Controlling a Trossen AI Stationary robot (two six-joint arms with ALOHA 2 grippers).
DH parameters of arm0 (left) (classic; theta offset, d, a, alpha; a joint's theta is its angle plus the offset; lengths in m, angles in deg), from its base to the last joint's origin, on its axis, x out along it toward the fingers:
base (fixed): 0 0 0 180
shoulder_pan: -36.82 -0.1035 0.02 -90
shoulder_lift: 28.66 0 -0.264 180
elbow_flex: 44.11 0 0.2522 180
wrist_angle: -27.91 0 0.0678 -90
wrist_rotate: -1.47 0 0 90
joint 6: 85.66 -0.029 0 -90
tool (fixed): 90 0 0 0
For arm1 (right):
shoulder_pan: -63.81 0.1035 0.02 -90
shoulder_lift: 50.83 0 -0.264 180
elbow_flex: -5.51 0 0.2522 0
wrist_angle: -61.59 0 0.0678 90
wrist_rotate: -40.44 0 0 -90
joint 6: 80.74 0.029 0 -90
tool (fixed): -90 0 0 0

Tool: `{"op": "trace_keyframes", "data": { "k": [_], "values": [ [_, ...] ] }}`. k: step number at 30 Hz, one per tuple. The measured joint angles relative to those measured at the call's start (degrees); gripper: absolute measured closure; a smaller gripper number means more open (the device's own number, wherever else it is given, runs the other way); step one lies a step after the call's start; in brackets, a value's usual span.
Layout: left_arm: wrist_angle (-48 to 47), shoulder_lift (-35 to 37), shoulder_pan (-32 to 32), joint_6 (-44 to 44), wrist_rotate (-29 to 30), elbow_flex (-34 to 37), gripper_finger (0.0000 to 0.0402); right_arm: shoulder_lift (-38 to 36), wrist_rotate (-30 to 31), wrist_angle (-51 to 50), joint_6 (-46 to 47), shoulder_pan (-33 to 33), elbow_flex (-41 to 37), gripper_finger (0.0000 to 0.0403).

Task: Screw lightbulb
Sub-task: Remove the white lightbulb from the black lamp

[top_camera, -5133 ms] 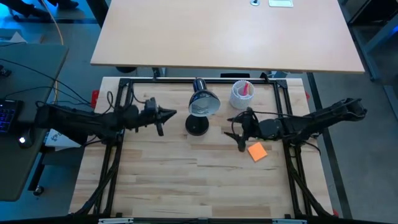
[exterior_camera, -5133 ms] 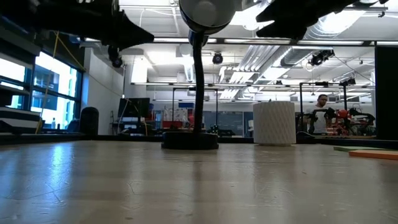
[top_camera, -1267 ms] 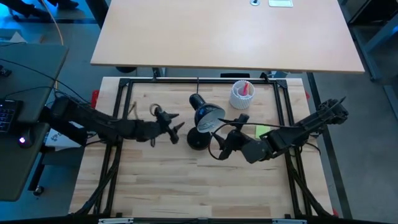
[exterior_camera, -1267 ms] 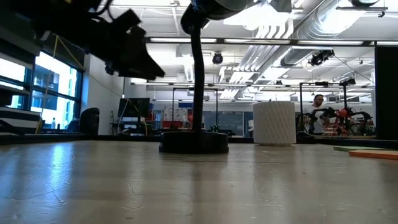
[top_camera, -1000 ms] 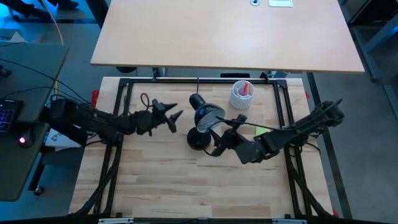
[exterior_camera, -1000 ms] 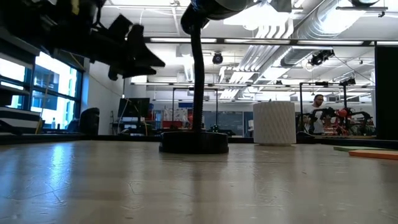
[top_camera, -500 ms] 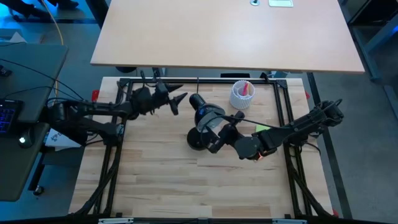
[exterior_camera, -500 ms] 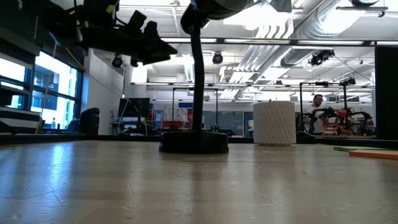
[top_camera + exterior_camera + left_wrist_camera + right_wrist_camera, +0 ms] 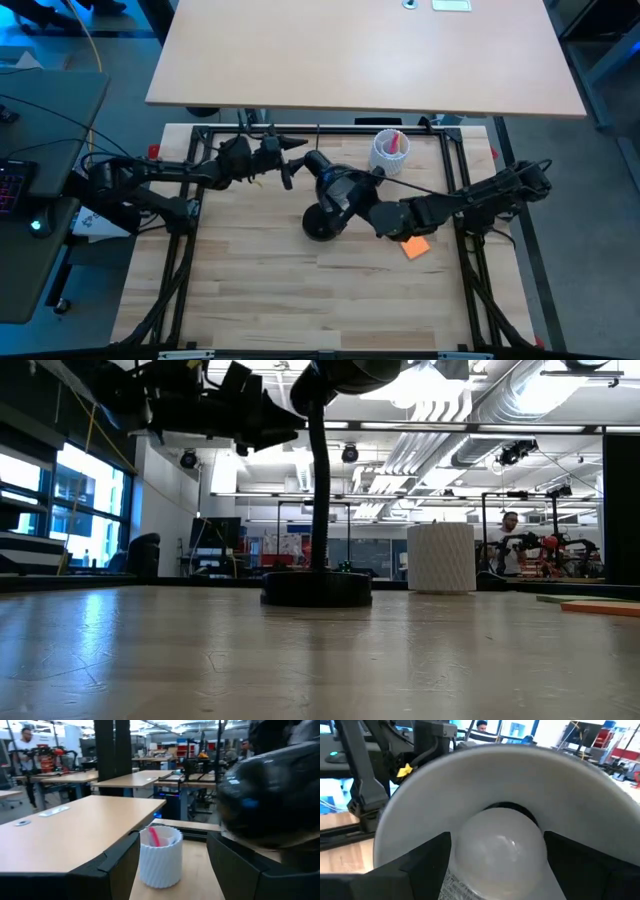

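The black desk lamp stands mid-table on its round base point(image 9: 320, 222), its stem point(image 9: 318, 490) rising to the head point(image 9: 335, 185). In the right wrist view the white lightbulb point(image 9: 495, 845) sits inside the lamp's white-lined shade point(image 9: 470, 775). My right gripper point(image 9: 497, 870) is open at the shade's mouth, with one finger on either side of the bulb. My left gripper point(image 9: 292, 160) hovers open beside the far left of the lamp's head point(image 9: 270, 795), holding nothing. My right gripper has its fingers point(image 9: 420, 865) close against the two sides of the bulb's round glass point(image 9: 465, 845), pointing along it into the shade. I cannot tell whether they touch it.
A white ribbed cup point(image 9: 388, 150) with a red item stands at the far right of the lamp. An orange note point(image 9: 414, 246) lies on the boards under my right arm. A black frame point(image 9: 200, 135) borders the work area, and a large pale table point(image 9: 360, 60) lies beyond.
My left gripper has swung from the table's middle left toward the far edge, then right to the lamp's head. My right gripper has moved toward the far edge, closer into the shade, uncovering the orange note.
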State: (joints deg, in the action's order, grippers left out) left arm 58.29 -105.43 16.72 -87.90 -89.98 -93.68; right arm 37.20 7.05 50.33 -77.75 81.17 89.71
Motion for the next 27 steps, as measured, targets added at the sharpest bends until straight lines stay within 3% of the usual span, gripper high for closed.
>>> {"op": "trace_keyframes", "data": {
  "k": [5,12,20,27],
  "values": [
    [1.5,-0.1,2.3,-0.6,0.7,0.0,0.0177,0.0,-0.7,-0.1,-0.7,-0.5,0.0,0.0089],
    [1.9,-0.1,3.2,-0.2,0.7,0.0,0.0177,0.0,-0.6,-2.0,-10.2,-0.6,0.0,0.0097],
    [1.2,0.0,3.2,0.2,0.7,0.0,0.0177,0.0,-0.9,-2.7,-28.4,-0.6,0.0,0.0132],
    [-0.2,0.0,3.3,0.3,0.4,-0.1,0.0177,0.0,-0.6,-4.9,-46.7,-0.4,0.0,0.0134]
  ]
}}
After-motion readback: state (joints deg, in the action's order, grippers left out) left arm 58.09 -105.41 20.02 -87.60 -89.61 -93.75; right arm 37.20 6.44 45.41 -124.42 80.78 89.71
